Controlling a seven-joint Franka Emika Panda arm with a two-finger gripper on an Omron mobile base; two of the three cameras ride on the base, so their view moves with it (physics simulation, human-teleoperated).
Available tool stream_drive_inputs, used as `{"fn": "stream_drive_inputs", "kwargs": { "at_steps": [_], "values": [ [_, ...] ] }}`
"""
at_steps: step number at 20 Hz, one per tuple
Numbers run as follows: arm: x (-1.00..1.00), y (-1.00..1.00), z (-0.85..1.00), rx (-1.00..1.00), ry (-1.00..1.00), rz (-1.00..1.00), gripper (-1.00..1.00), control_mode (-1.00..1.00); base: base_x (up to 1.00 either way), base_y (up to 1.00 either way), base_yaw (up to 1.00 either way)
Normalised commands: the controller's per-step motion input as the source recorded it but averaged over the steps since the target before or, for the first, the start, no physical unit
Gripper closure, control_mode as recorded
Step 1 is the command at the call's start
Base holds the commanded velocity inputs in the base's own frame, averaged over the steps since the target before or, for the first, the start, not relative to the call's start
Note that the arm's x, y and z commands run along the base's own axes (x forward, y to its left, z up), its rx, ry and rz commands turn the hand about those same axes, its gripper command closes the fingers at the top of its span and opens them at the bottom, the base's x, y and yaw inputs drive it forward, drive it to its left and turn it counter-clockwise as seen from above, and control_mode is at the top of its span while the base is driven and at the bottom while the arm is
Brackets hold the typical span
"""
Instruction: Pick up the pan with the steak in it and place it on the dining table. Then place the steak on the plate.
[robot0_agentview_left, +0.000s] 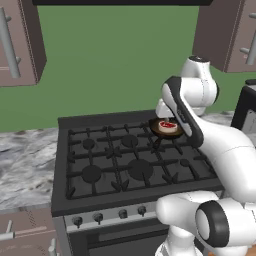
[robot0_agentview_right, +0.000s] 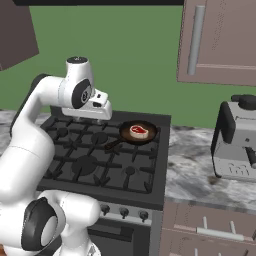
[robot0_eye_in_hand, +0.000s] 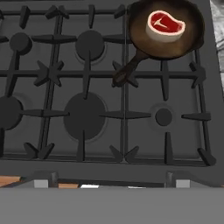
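One pan (robot0_eye_in_hand: 168, 37) w/ steak (robot0_eye_in_hand: 165, 25) far beyond open gripper (robot0_agentview_right: 100, 119).

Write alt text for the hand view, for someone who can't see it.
A dark pan holding a red steak sits on the back right burner of a black gas stove seen from above, its short handle pointing toward the stove's middle. The other burners are bare.

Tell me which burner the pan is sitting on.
The back right burner, next to the marbled counter. The pan with the steak covers it; the other burners are bare.
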Motion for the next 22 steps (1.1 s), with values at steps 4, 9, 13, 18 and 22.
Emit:
{"fn": "stream_drive_inputs", "kwargs": {
  "at_steps": [4,9,13,18,22],
  "values": [
    [0.10,0.00,-0.19,-0.02,0.00,-0.03,-1.00,-1.00,0.00,0.00,0.00],
    [0.24,0.00,-0.24,-0.01,0.00,-0.09,-1.00,-1.00,0.00,0.00,0.00],
    [0.35,0.00,-0.27,0.00,0.00,-0.12,-1.00,-1.00,0.00,0.00,0.00],
    [0.39,-0.04,-0.29,0.00,0.00,-0.13,-1.00,-1.00,0.00,0.00,0.00],
    [0.43,-0.05,-0.31,0.00,0.00,-0.13,-1.00,-1.00,0.00,0.00,0.00]
  ]
}}
